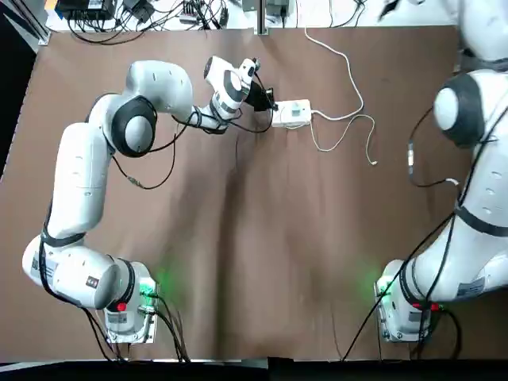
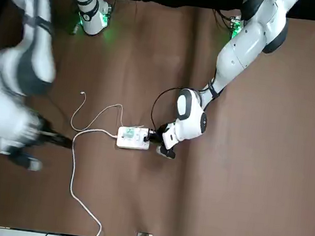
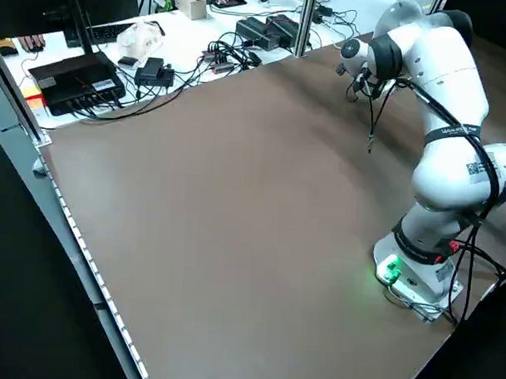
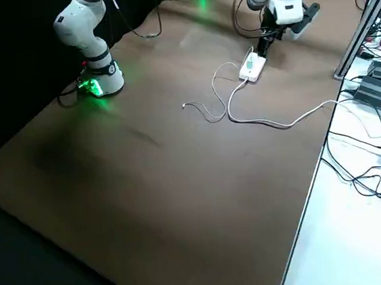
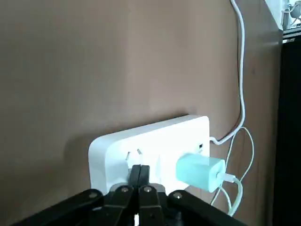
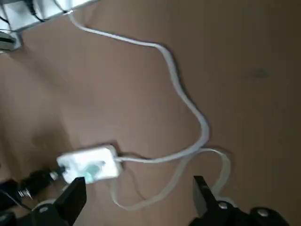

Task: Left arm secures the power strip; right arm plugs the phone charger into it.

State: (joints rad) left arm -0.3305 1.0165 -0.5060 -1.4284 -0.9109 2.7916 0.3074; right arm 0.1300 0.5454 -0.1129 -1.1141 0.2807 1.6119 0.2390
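The white power strip (image 1: 302, 119) lies on the brown table near its far edge, its thick white cord (image 1: 349, 63) running off toward the back. The teal phone charger (image 5: 200, 170) sits plugged into the strip's socket face, its thin white cable (image 1: 347, 135) curling away over the table. My left gripper (image 5: 139, 175) is shut, its fingertips pressed against the strip's end (image 5: 117, 155). My right gripper (image 6: 138, 188) hangs open and empty, apart from the strip (image 6: 77, 162). The right arm (image 2: 13, 77) shows blurred in the front view.
The charger cable's loose end (image 1: 373, 163) rests on the table right of the strip. A metal post (image 1: 260, 16) stands at the far edge, with a bench of black electronics and cables (image 3: 82, 75) beyond it. Both arm bases (image 1: 131, 305) (image 1: 405, 305) glow green at the near edge.
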